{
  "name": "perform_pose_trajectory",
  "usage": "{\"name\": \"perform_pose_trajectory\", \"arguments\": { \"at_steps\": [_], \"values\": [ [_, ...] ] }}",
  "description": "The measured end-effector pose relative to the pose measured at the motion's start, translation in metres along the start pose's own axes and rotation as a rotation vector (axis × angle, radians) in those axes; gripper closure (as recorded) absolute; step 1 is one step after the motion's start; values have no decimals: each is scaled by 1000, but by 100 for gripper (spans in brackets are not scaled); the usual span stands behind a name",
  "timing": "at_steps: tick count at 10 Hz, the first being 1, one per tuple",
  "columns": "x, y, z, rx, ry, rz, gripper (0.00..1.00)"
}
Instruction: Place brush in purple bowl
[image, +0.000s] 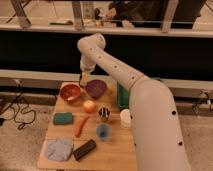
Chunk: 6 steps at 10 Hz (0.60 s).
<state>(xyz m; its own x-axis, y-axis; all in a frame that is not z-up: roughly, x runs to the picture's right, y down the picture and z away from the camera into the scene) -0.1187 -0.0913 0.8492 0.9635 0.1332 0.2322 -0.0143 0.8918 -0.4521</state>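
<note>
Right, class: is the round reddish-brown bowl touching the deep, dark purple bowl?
Apart. The camera view shows bare wooden table between the reddish-brown bowl and the purple bowl; the gripper hangs shut above that gap.
</note>
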Motion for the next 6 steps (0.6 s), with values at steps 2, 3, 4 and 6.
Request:
{"name": "perform_pose_trajectory", "arguments": {
  "at_steps": [2,3,4,6],
  "values": [
    [-4,-8,-18,29,-27,-1,100],
    [-7,-13,-29,45,-42,-1,100],
    [-10,-18,-36,63,-60,-2,100],
    [-10,-19,-37,74,-72,-3,100]
  ]
}}
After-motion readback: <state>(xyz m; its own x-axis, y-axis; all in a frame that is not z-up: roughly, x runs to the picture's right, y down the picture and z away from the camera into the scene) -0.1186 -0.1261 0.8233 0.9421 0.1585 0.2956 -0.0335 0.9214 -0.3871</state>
